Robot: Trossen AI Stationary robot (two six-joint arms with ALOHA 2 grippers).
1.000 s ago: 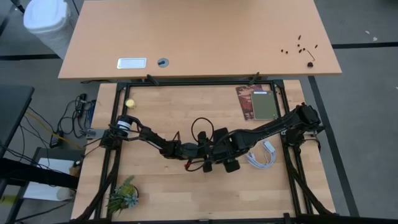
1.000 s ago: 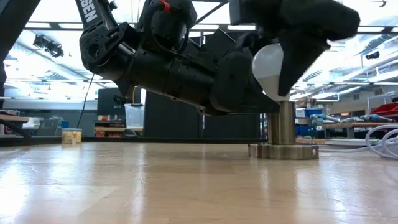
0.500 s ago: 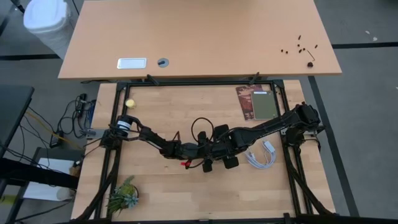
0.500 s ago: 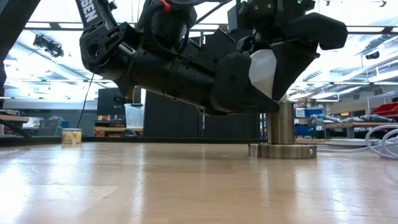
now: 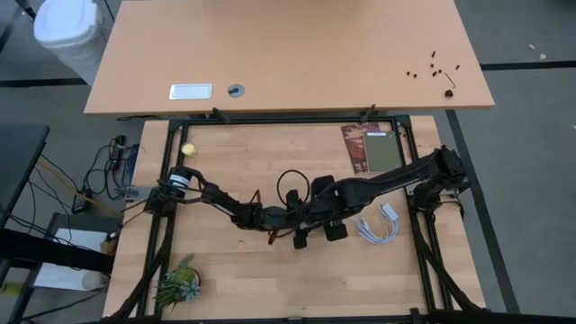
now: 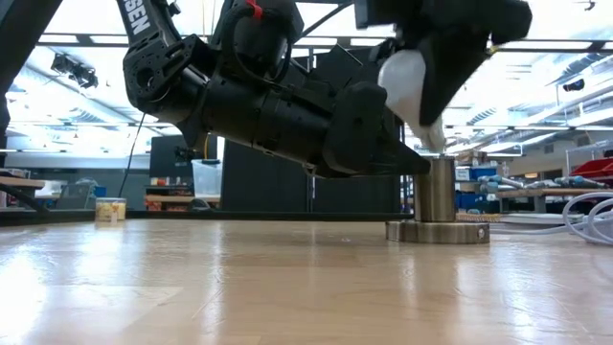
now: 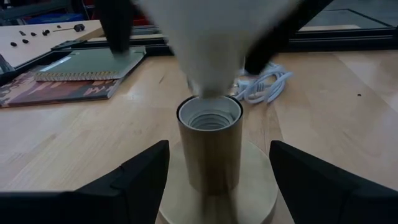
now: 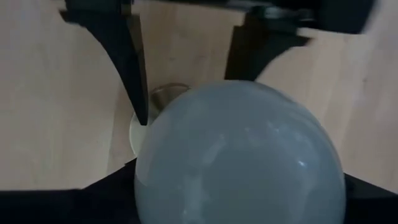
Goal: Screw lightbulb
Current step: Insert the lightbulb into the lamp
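The white lightbulb (image 6: pixel 404 84) is tilted over the metal socket (image 6: pixel 436 189). The socket stands on its round base disc (image 6: pixel 438 231) on the wooden table. The bulb's narrow base (image 7: pixel 205 87) is just above the socket's open mouth (image 7: pixel 209 115). My right gripper (image 5: pixel 324 208) is shut on the bulb from above, and the dome (image 8: pixel 239 155) fills the right wrist view. My left gripper (image 7: pixel 217 162) is open and level. Its fingers (image 7: pixel 140 177) stand on either side of the socket's cylinder without plainly touching it. My right gripper pinches the bulb's frosted dome by its two sides (image 8: pixel 146 180) between its two fingers. The fingers (image 6: pixel 465 67) come from above, pointing down at a slant. The bulb is tilted, with its narrow base (image 6: pixel 433 142) at the socket's mouth. I cannot tell whether the base touches the rim.
A book with a notebook on it (image 5: pixel 372 148) lies at the table's far right. A coiled white cable (image 5: pixel 378 227) lies to the right of the grippers. A small tub with yellow contents (image 5: pixel 188 149) is at the far left. A green plant (image 5: pixel 178 283) is at the near left.
My right gripper has turned and tipped over the socket with the bulb. The bulb stood nearly upright on the socket's mouth a second ago. It now leans, dome off to one side, with its base still at the mouth.
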